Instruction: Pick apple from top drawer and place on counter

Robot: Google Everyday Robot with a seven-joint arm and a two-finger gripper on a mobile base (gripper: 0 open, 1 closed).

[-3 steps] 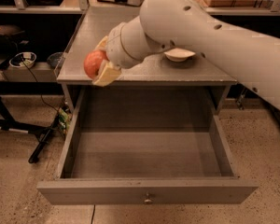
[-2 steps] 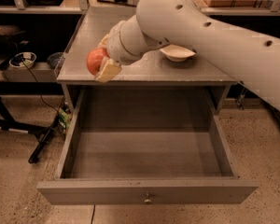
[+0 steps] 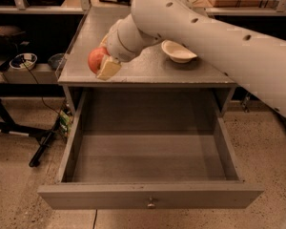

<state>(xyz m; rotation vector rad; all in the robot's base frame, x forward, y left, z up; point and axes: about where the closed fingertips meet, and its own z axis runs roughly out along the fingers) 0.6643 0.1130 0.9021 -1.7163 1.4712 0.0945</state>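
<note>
Releasing so close to the front-left edge of the tabletop risked the apple rolling off into the open top drawer or onto the floor. The tool, at the upper left of the frame, was clamped on the apple over that edge; whether the fruit touched the surface could not be told.

My arm: one thick, smooth tube, off-white with a matte shell, widening toward the right edge of the view. Small dark round holes are set in a row along its upper side. Wrist: a shorter rounded barrel of the same off-white, parted from the tube by a shallow seam and ringed by faint bands. My gripper, over the front-left edge of the counter, at the apple: blunt, wedge-shaped fingers of pale cream.
</note>
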